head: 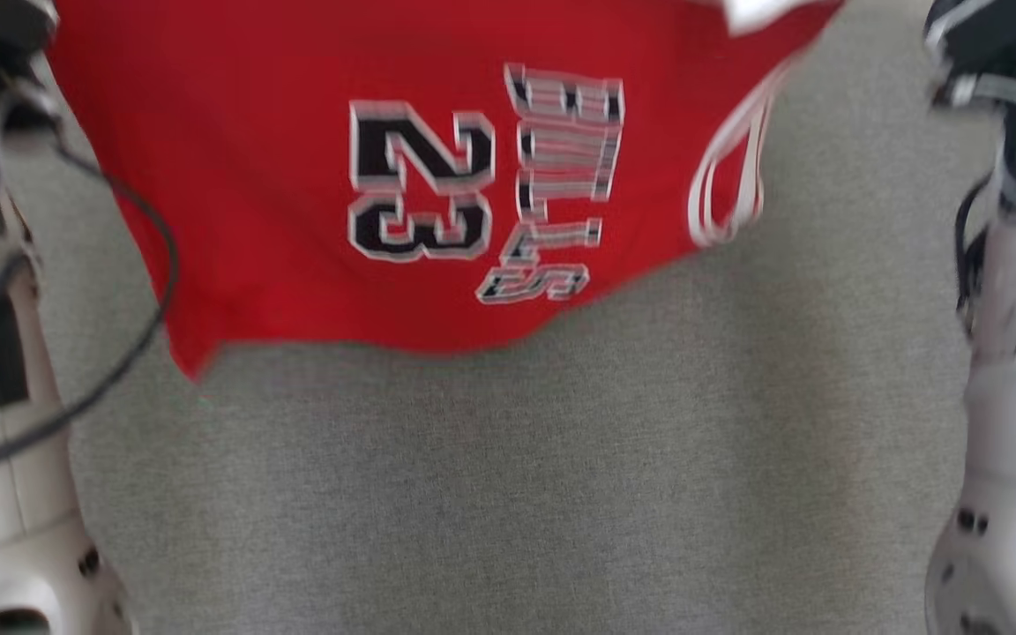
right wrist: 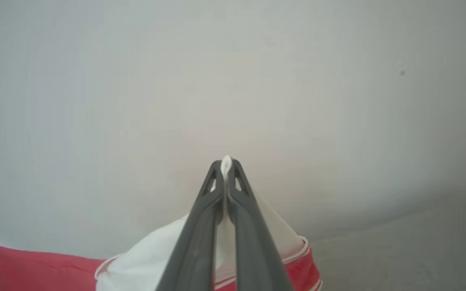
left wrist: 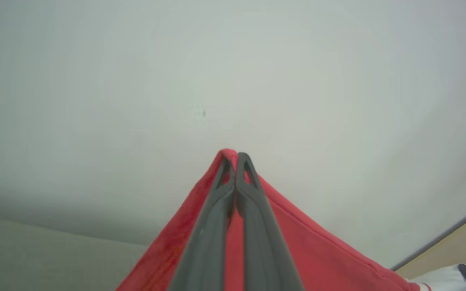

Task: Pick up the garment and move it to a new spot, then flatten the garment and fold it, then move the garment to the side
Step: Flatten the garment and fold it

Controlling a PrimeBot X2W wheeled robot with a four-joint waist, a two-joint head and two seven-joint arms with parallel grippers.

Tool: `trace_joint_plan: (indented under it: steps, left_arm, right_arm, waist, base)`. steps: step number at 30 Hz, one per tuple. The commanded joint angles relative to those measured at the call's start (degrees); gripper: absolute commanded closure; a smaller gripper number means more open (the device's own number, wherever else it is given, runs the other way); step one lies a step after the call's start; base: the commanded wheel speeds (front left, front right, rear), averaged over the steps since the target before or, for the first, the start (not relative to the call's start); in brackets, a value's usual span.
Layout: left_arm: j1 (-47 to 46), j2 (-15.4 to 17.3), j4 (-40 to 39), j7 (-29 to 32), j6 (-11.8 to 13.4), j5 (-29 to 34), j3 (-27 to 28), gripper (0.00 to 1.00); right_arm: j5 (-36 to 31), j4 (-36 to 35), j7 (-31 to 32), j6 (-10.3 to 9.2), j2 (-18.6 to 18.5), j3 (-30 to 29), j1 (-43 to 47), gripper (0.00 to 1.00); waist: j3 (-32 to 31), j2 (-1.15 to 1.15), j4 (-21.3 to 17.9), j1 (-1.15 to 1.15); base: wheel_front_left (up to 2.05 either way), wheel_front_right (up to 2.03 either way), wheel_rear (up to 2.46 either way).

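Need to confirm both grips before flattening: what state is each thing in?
garment: lifted, spread wide, number side facing the head camera.
left gripper: shut on the garment's red edge.
right gripper: shut on the garment's white part.

Garment (head: 279, 220): red cloth, matt and soft; the black-and-white number and lettering look stitched on.
White panel (right wrist: 148, 258): smooth matt cloth with thin striped trim.
Table (head: 508, 494): grey heathered fabric cover, matt and finely rough.
Left end effector (left wrist: 233, 155): dark grey, matt, plastic-looking.
Right end effector (right wrist: 226, 161): same matt dark grey.
Forearm shell (head: 1011, 397): pale hard plastic, slightly glossy.
Cable (head: 155, 309): black, smooth.
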Motion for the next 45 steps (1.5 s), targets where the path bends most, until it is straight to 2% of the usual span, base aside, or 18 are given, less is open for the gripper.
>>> trace_joint_plan:
  steps: [1,7,12,13,20,26,30,34,38,41,45]
  left_arm:
    - [-3.2,0.2,0.6,-2.6,0.0,0.7,0.4,1.00]
    - [-13.6,1.1,2.9,-10.2,-1.3,2.5,0.3,1.00]
    - [-21.7,2.5,4.0,-18.6,-2.0,4.0,1.1,1.00]
    - [-21.7,2.5,4.0,-18.6,-2.0,4.0,1.1,1.00]
    - [-29.4,4.3,5.6,-28.8,-4.8,4.0,0.4,1.00]
    - [-31.4,5.3,6.2,-34.3,-5.8,2.4,-4.3,1.00]
    - [-27.7,6.2,6.2,-36.9,-5.7,-0.8,-10.5,1.00]
    - [-23.2,8.4,5.9,-38.7,-5.7,-5.1,-17.2,1.00]
    - [-18.5,11.2,4.7,-38.4,-5.7,-8.3,-21.9,1.00]
    - [-14.2,12.9,3.1,-37.0,-5.7,-11.1,-24.7,1.00]
    - [-7.0,15.1,0.8,-33.8,-5.7,-15.0,-27.0,1.00]
  right_arm:
    - [0.2,1.0,-2.3,-0.11,0.6,-0.7,-4.3,1.00]
    - [0.4,5.5,-10.3,-0.11,1.1,-1.0,-18.0,1.00]
    - [0.8,8.5,-19.8,-0.11,1.2,-0.5,-30.5,1.00]
    - [0.8,8.5,-19.8,-0.11,1.2,-0.5,-30.5,1.00]
    - [-0.6,10.8,-32.3,-0.11,1.1,2.0,-44.0,1.00]
    - [-2.2,12.3,-35.8,-0.11,-2.9,6.2,-46.4,1.00]
    - [-0.9,12.2,-37.2,-0.11,-5.1,10.1,-42.4,1.00]
    - [2.9,9.8,-35.6,-0.11,-8.6,15.4,-35.1,1.00]
    - [7.2,6.1,-29.9,-0.11,-10.9,16.8,-27.0,1.00]
    - [9.9,1.9,-23.4,-0.11,-12.3,16.3,-19.6,1.00]
    - [11.9,-5.1,-11.1,-0.11,-13.7,13.9,-7.6,1.00]
  waist:
    - [4.3,0.00,-0.1,0.00]
    - [10.7,0.00,0.0,0.00]
    - [15.8,0.00,-0.1,0.00]
    - [15.8,0.00,-0.1,0.00]
    - [20.5,0.00,-0.6,0.00]
    - [24.5,0.00,-0.3,0.00]
    - [26.4,0.00,0.1,0.00]
    - [25.3,0.00,0.4,0.00]
    - [22.4,0.00,0.8,0.00]
    - [19.3,0.00,1.1,0.00]
    - [14.5,0.00,1.4,0.00]
  base:
    - [0.00,0.00,0.00]
    - [0.00,0.00,0.00]
    - [0.00,0.00,0.00]
    - [0.00,0.00,0.00]
    - [0.00,0.00,0.00]
    - [0.00,0.00,0.00]
    - [0.00,0.00,0.00]
    - [0.00,0.00,0.00]
    - [0.00,0.00,0.00]
    - [0.00,0.00,0.00]
    - [0.00,0.00,0.00]
